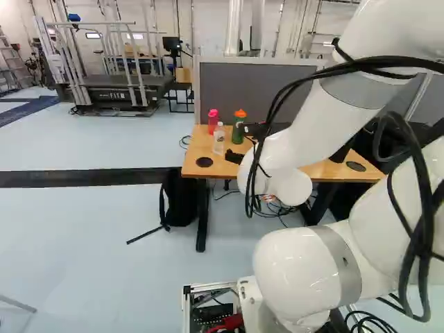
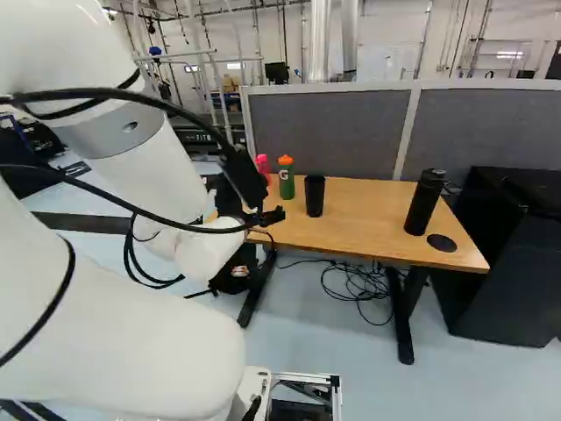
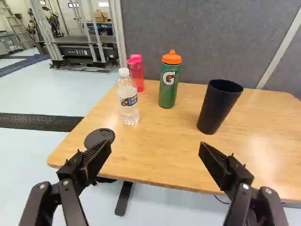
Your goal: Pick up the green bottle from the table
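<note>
As the fingers [image 3: 96, 160] stand wide apart with only air between them, nothing is held, and their mouth faces out over the bench [image 3: 155, 157]. Taking twelve o'clock as straight ahead of them, the green bottle [image 3: 168, 88] stands upright just past twelve, well beyond the tips, under its orange cap [image 3: 171, 58].

Nearer in, the black tumbler [image 3: 217, 108] waits at about one o'clock and the clear water bottle [image 3: 128, 106] at eleven, so the lane between those two looks the sensible way through. Farther along the eleven o'clock line is the pink bottle [image 3: 137, 75], beside the clear one. The grey partition [image 3: 188, 42] rises behind at twelve, and overshooting could press the green bottle towards it.

For handling, I'd expect smooth, squeezable plastic: not fragile, but springy enough to dent under a hard pinch and a little slippery on its curve. How full it is I can't fairly judge through that dark wall, so I'd allow for real weight low down. The best hold is a level one around the middle of the body, a finger on each flank, at nine and three. The cap is a poorer choice, being narrow at its tip and liable to let the load swing beneath.
</note>
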